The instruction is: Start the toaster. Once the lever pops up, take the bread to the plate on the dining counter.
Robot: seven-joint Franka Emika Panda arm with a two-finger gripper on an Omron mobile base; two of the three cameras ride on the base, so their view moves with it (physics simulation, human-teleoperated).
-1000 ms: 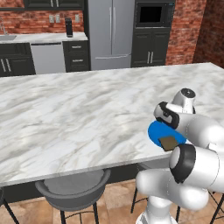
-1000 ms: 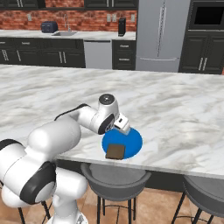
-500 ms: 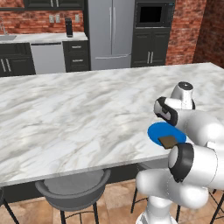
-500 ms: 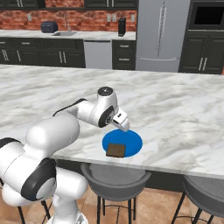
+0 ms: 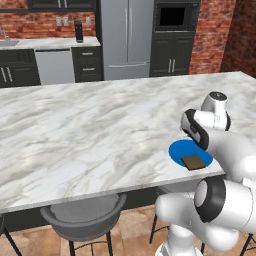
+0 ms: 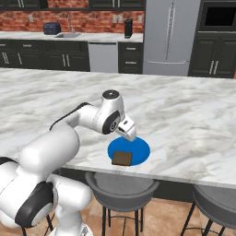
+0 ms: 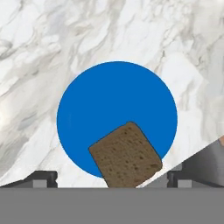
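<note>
Blue against the white marble, the plate (image 6: pixel 129 150) sits at the near edge of the dining counter (image 5: pixel 90 135), and you can see the bread (image 6: pixel 122 158) lying flat on its near part, one corner reaching past the rim toward the counter's edge. That placement looks like the end of the delivery: the slice rests on its own, with nothing touching it. Your gripper (image 6: pixel 128 132) hangs above the plate's far-left side, clear of the bread, and in the hand view its tips stand wide apart at either side with the slice (image 7: pixel 125 154) between and below them, so it is released and empty. You would judge the carry finished; lifting the arm straight away should avoid nudging the overhanging slice.
</note>
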